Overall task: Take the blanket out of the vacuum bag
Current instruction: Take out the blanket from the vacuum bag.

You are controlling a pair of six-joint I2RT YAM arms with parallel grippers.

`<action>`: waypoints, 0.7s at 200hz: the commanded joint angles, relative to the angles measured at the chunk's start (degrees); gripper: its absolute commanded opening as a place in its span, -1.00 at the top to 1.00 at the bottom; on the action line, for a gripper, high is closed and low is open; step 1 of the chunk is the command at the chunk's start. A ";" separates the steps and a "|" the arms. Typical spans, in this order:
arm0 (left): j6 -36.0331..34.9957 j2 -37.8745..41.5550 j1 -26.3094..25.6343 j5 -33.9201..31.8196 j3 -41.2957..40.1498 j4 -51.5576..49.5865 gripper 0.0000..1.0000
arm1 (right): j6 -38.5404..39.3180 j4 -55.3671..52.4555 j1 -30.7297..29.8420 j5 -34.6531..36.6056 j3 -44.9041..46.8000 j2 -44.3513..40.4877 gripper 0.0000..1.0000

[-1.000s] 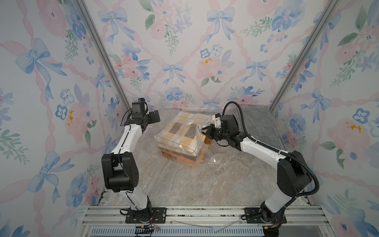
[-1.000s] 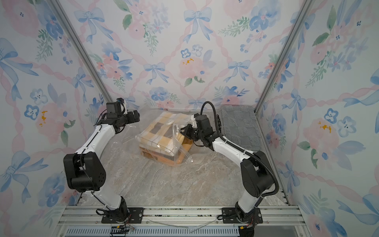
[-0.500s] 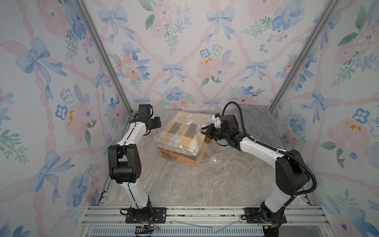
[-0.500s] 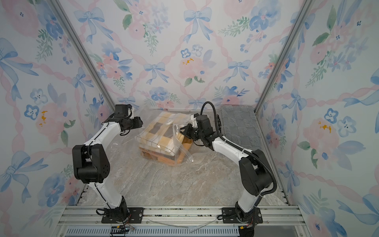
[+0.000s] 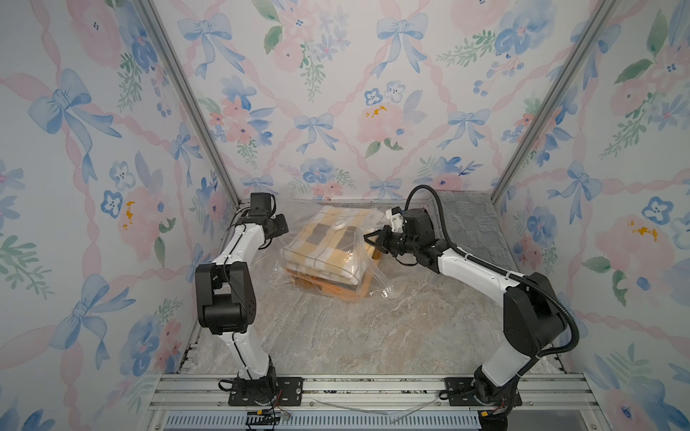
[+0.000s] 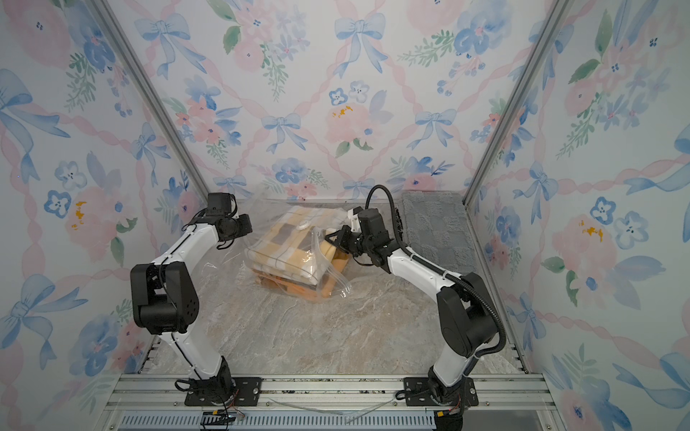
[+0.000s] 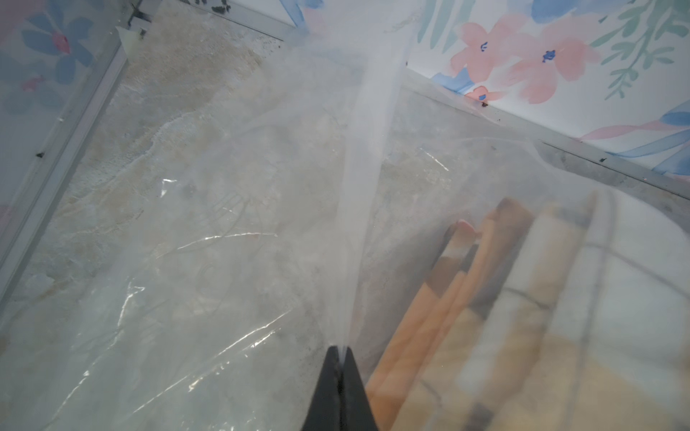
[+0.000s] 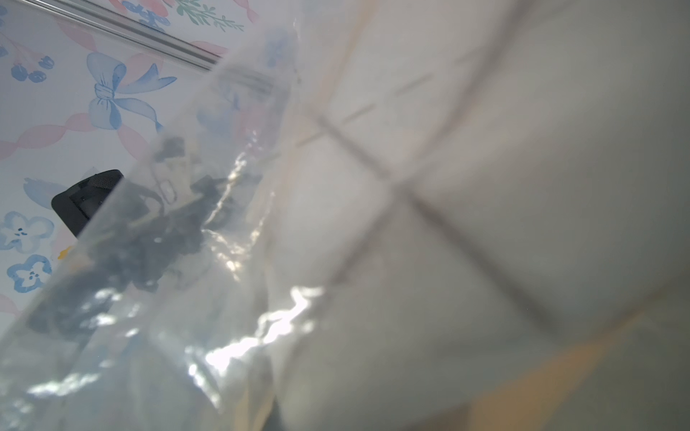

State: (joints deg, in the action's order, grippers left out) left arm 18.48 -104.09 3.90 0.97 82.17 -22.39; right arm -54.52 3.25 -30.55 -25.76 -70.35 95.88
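left gripper [image 7: 339, 360] is clamping bag [image 5: 375, 280] film, right gripper [image 5: 367, 236] pinching its mouth; guessing blanket [image 5: 321, 246] needs tugging out next

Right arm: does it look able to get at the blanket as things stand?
Probably not yet. The right hand is shut on the vacuum bag film beside the blanket, which lies inside the plastic. The left hand pinches the bag's opposite side. Whether the mouth is open I cannot tell.
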 commanded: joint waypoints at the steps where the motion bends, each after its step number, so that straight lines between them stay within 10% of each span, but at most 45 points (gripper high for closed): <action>1: 1.20 1.37 2.73 -6.09 -0.91 3.04 1.00 | 0.82 2.31 2.00 -1.93 0.98 -8.62 1.00; 79: 1.84 2.84 5.08 -8.15 -3.33 5.77 1.00 | 0.82 0.80 6.92 1.50 14.59 -23.15 1.00; 140: 1.14 2.56 5.02 -2.28 -3.50 6.19 1.00 | 1.63 12.50 10.95 -5.63 23.73 -17.92 1.00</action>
State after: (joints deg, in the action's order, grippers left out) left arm 19.77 -102.89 8.10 -2.63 79.48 -17.78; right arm -53.84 5.28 -20.18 -29.23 -47.72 77.01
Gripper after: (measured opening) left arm 0.049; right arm 0.086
